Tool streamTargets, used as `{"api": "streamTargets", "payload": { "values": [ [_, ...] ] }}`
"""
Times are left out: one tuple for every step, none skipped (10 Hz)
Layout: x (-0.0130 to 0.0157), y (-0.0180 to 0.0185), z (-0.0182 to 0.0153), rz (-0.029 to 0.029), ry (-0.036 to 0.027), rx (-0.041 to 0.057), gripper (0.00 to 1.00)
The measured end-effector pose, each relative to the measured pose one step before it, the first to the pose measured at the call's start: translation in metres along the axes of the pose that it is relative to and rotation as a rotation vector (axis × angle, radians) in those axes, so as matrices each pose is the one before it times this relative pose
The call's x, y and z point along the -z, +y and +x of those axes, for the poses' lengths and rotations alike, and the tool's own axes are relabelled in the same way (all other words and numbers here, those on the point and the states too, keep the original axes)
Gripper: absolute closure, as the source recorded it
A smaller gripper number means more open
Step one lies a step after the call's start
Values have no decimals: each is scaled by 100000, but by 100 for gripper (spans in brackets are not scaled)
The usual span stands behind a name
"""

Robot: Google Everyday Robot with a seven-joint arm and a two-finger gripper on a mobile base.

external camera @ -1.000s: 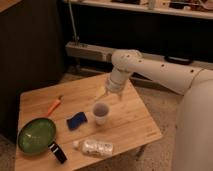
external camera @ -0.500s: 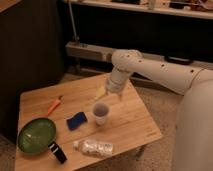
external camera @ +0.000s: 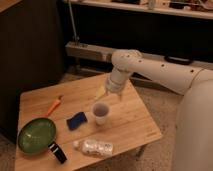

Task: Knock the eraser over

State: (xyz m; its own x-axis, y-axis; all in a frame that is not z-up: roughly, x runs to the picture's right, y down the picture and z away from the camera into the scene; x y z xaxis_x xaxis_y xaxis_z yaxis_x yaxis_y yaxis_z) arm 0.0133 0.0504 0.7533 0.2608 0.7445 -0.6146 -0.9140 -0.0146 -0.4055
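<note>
**Hovering above the cup, eraser far off at the near-left corner**

Looking through the one camera, I see the white arm reaching in from the right side and bending down over the far half of the wooden tabletop. It is the largest thing in view.

Next in size is the round green bowl, which sits close to the left edge, towards the near-left corner. A clear plastic bottle lies on its side along the near edge, about midway across.

The blue sponge-like pad lies flat near the middle of the table, just to the left of the cup. The pale cup stands upright at the centre with its mouth open to the top.

My gripper hangs just above and slightly behind the cup. Its two pale fingers are spread apart and nothing is held between them. It does not touch the cup's rim.

An orange carrot lies nearer the far-left corner, beyond the bowl.

The eraser, black with a pale band at one end, is right against the bowl's near-right rim, by the near edge. It is well apart from the gripper. I cannot tell whether it is standing or lying.
</note>
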Motion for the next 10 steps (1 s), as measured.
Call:
{"api": "streamTargets", "payload": {
  "values": [
    [4, -2, 2, 6, 2, 3, 20],
    [1, 1, -2, -1, -5, -1, 20],
    [-1, 1, 0, -1, 4, -1, 20],
    [2, 2, -1, -3, -5, 4, 20],
    [-1, 0, 1, 0, 3, -4, 20],
    [26, 6, -3, 13, -53, 44, 20],
    [178, 249, 71, -279, -640, 783, 20],
    [407, 866, 151, -128, -2123, 2656, 20],
    [748, 1256, 272, 25, -2185, 2914, 20],
    [1256, 1750, 329, 91, -2291, 3843, 20]
  ]
}}
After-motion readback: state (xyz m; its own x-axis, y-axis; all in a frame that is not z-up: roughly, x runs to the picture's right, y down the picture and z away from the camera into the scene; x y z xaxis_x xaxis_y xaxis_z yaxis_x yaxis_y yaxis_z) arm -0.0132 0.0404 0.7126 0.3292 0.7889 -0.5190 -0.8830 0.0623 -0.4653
